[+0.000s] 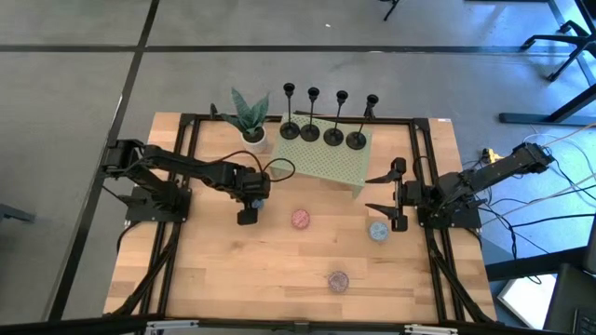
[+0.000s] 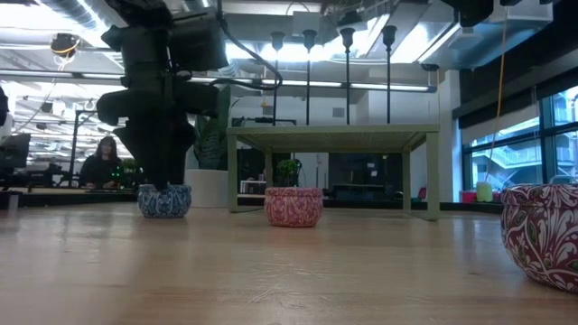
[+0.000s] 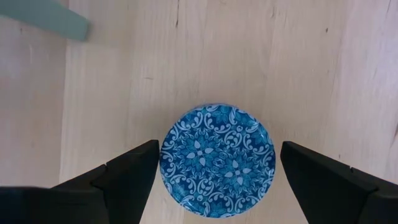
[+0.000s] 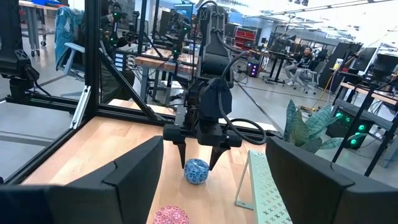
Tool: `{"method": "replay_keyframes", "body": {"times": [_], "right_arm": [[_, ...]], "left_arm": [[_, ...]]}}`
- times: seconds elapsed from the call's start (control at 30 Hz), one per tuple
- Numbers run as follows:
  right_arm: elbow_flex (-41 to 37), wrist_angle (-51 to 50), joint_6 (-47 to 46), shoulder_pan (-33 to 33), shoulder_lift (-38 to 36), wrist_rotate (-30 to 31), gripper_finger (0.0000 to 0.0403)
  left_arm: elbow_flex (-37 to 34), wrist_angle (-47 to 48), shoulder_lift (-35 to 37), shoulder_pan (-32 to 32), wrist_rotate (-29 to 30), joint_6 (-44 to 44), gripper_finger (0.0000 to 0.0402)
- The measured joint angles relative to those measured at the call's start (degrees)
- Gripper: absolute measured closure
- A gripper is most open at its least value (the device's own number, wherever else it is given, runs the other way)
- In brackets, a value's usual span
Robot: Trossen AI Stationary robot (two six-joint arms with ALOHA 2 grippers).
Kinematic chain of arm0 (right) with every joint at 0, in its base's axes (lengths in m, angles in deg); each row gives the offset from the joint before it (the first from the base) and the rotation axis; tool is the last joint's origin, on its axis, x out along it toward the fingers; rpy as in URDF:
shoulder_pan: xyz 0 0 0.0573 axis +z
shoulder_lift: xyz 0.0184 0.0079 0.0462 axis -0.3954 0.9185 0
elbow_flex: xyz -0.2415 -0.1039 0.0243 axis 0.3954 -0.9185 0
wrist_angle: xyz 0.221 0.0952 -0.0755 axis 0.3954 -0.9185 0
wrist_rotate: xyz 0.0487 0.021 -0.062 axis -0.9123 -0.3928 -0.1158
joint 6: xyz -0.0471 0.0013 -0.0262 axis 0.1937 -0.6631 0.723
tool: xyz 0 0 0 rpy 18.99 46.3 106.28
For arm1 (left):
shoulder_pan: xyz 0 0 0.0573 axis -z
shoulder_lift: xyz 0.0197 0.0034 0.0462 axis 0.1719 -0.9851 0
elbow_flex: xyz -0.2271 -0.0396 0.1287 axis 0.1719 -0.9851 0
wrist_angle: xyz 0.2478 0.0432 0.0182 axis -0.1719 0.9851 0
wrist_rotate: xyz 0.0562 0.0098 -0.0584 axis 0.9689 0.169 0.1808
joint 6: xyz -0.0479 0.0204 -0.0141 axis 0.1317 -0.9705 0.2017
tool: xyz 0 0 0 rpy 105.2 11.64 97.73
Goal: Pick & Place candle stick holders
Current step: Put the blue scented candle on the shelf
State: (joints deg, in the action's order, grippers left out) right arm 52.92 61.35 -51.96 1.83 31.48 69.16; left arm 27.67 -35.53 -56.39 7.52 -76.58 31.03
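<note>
4 black metal candle stick holders (image 1: 322, 136) upright in a row on small pale green perforated stand (image 1: 328, 160), untouched; left gripper (image 3: 214, 171) wide open, straddling blue patterned round pot (image 3: 217, 160), seemingly poised to grasp; right gripper (image 1: 395, 196) open, waiting right of stand.

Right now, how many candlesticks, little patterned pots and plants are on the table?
Candle stick holders: 4
Patterned pots: 4, one of them under the left gripper
Plant: 1
Total: 9
</note>
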Motion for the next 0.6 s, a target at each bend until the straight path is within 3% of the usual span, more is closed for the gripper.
{"method": "replay_keyframes", "body": {"times": [0.6], "right_arm": [[-0.01,0.0,0.0,0.01,0.0,0.0,0.0114]], "left_arm": [[0.0,0.04,0.0,0.0,0.02,-1.33,0.0068]]}}
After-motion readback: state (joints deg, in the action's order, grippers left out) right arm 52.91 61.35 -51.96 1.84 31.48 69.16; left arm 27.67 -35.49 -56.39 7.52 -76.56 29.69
